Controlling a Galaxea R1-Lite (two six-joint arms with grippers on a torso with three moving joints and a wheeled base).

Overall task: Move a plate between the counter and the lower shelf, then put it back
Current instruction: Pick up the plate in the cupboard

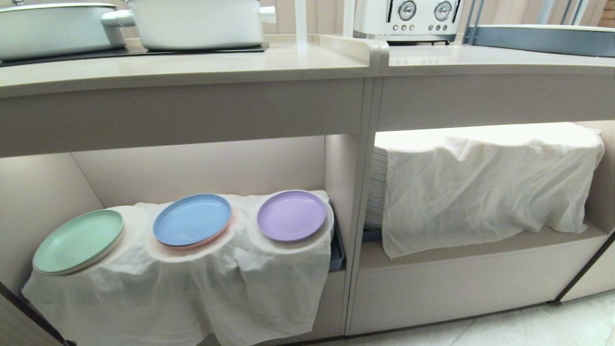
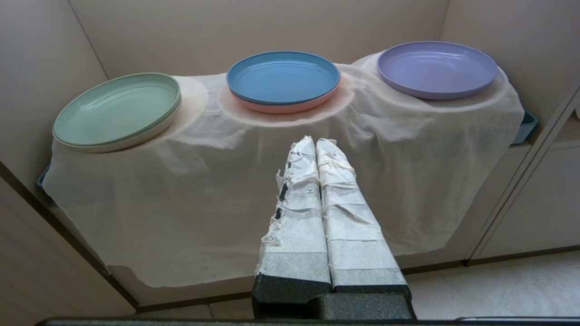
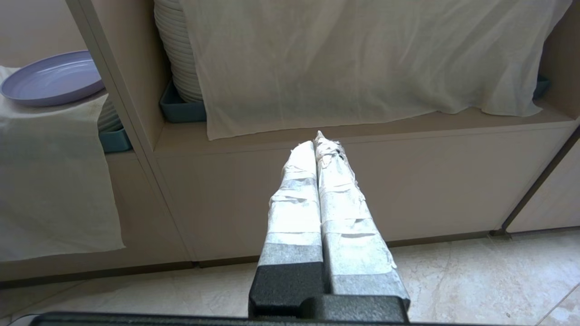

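The lilac plate (image 1: 291, 215) lies in the lower shelf (image 1: 202, 166), on top of a cloth-draped stack at the right end of the left cubby, beside the divider panel. It also shows in the left wrist view as the plate (image 2: 437, 69) and in the right wrist view as the plate (image 3: 52, 78). The beige counter (image 1: 192, 65) runs above. My left gripper (image 2: 316, 141) is shut and empty, held back in front of the draped cloth. Shut and empty too, my right gripper (image 3: 318, 141) hangs before the right cubby. Neither arm appears in the head view.
A blue plate (image 1: 192, 219) on a pink one and a mint-green plate (image 1: 78, 241) sit left of the lilac plate. White cloth (image 1: 480, 182) covers a stack of white dishes (image 3: 179, 54) in the right cubby. Pots (image 1: 197, 21) and a toaster (image 1: 408, 19) stand on the counter.
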